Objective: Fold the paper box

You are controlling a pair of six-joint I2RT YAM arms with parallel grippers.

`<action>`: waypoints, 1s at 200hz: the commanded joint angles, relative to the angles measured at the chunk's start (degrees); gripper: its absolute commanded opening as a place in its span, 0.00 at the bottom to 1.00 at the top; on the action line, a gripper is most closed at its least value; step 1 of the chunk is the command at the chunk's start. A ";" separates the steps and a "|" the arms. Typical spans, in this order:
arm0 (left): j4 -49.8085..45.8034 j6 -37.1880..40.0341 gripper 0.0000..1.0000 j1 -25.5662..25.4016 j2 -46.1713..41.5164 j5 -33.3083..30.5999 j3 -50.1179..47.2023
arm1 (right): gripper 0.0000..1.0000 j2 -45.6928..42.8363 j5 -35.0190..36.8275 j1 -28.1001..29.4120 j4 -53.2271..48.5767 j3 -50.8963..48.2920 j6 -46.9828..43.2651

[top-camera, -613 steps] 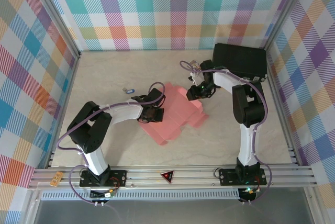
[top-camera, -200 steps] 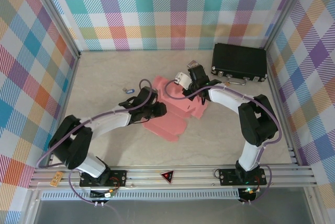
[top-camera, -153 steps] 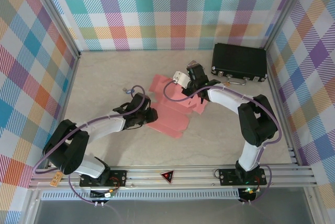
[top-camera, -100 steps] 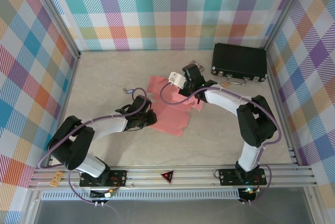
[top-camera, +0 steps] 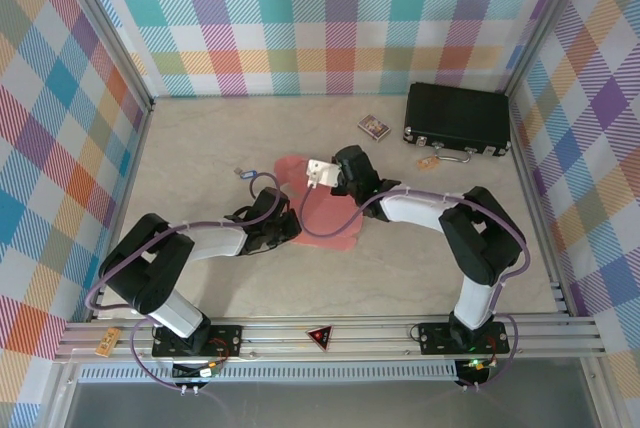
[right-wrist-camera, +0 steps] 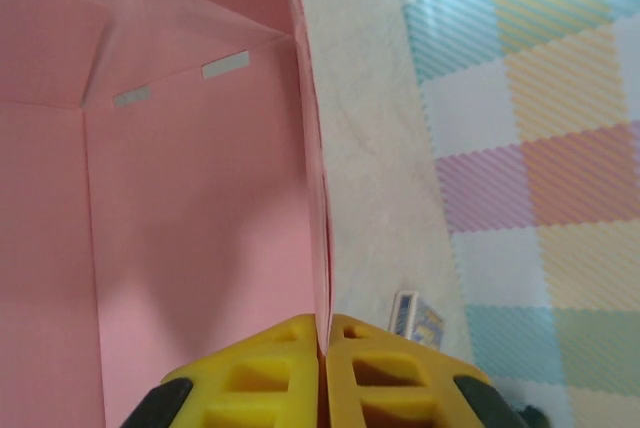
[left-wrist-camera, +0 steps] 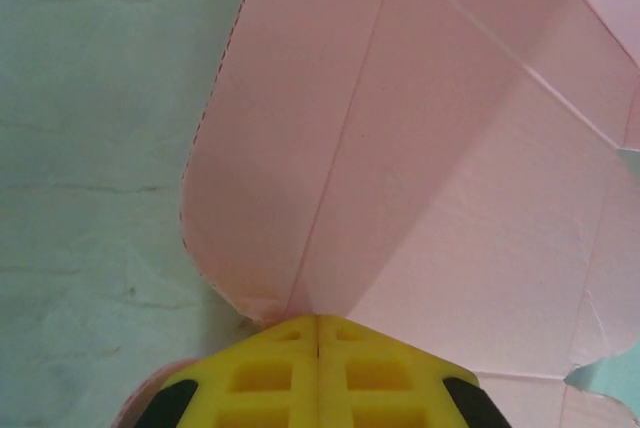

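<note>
On the table, paper box

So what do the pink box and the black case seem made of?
The paper box looks like thin salmon-pink cardboard, matte, with scored creases and die-cut flap edges. The black case looks like hard plastic, dull black with straight rigid edges, though it is too small to be sure.

the beige table bears the paper box, a black case and a card pack.
</note>
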 commanded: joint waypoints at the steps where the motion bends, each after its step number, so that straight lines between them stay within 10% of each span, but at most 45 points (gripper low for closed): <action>1: 2.98 -1.87 0.00 0.42 3.06 0.12 -1.83 | 0.10 0.60 2.29 1.93 12.05 -2.41 -6.97; 108: 5.73 -1.18 0.00 0.33 2.86 2.14 -1.49 | 0.11 4.32 6.75 5.00 25.67 -7.89 -13.40; 200: -19.60 10.74 0.47 1.56 -24.72 -14.44 0.76 | 0.11 5.61 5.17 4.38 27.71 -6.87 -14.87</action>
